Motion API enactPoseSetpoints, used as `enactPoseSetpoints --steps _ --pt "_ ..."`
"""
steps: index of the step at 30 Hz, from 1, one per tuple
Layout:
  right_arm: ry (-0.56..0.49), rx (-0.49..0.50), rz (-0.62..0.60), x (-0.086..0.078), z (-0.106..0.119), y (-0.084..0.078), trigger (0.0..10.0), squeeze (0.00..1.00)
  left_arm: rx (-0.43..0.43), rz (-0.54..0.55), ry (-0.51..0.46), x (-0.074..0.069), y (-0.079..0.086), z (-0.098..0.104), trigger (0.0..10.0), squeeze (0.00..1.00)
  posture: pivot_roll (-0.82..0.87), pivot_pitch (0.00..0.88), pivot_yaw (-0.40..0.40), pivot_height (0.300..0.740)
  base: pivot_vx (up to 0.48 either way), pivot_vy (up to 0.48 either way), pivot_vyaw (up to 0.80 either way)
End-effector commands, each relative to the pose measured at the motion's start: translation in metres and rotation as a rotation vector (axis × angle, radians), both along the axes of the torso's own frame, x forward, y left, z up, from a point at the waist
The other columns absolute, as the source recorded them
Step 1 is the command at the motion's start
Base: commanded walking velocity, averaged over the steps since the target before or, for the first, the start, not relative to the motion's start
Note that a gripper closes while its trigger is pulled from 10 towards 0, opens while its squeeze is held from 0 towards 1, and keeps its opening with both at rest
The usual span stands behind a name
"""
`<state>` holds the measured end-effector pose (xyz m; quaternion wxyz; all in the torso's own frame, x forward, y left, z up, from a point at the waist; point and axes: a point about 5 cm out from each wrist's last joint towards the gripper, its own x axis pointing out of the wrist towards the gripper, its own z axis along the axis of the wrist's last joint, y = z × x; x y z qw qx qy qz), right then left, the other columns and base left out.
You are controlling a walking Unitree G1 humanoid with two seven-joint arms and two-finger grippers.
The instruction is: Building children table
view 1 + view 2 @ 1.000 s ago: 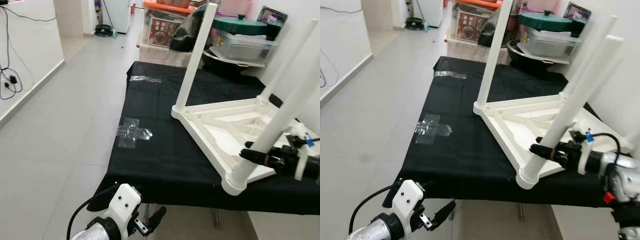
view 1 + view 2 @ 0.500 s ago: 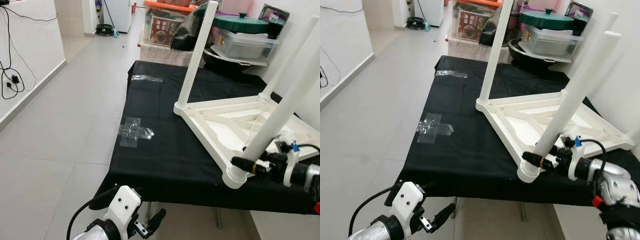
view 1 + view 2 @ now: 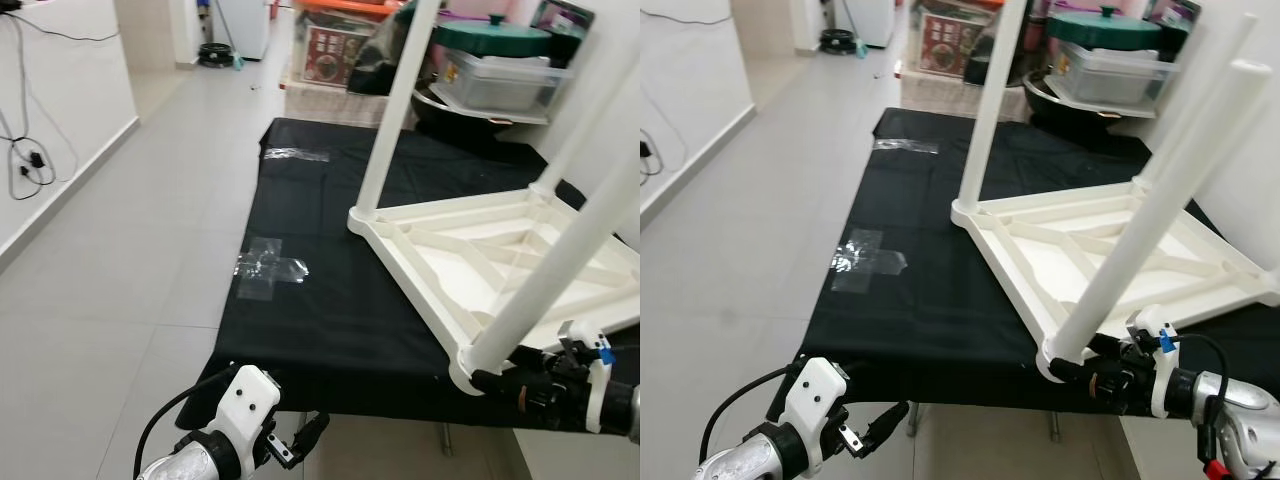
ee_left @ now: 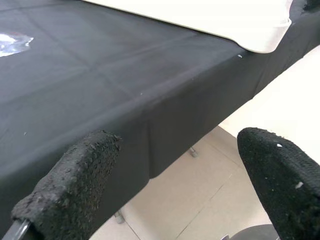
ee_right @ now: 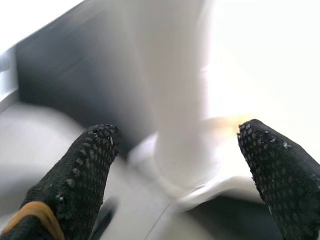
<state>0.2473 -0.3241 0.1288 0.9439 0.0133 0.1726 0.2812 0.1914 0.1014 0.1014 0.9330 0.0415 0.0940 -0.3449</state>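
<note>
Just ahead of right hand (image 3: 1080, 372), fingers spread, upturned white table's (image 3: 1110, 250) near leg (image 3: 1140, 225) base

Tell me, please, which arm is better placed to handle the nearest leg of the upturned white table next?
Right: the right gripper, open, sits at the base of the nearest leg. The left gripper is just beyond the black cloth's edge, away from it.
</note>
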Motion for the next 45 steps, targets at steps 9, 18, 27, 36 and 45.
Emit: enactPoseSetpoints --steps 9,18,27,36,45 --pt "-0.109 0.166 -0.075 0.002 0.014 0.002 10.0 0.00 0.004 -0.005 0.002 0.004 0.000 -0.005 10.0 0.00 0.04 0.036 -0.089 0.740 0.000 0.000 0.00" --pt "0.032 0.143 0.151 -0.037 0.013 -0.004 10.0 0.00 0.002 -0.004 0.001 0.007 0.001 -0.007 10.0 0.00 0.03 0.031 -0.082 0.740 0.000 0.000 0.00" --pt "0.057 0.253 0.409 -0.054 0.031 0.049 10.0 0.00 0.003 -0.004 -0.002 0.010 0.003 -0.008 10.0 0.00 0.02 0.027 -0.078 0.740 0.000 0.000 0.00" --pt "-0.189 0.243 0.522 -0.016 0.069 0.131 10.0 0.00 0.006 0.003 -0.008 0.011 0.005 -0.009 10.0 0.00 0.05 0.022 -0.077 0.740 0.000 0.000 0.00" --pt "-0.422 0.258 0.293 0.060 0.127 0.223 10.0 0.00 -0.035 0.079 -0.041 0.008 0.007 -0.003 10.0 0.00 0.05 0.025 -0.095 0.740 0.000 0.000 0.00"
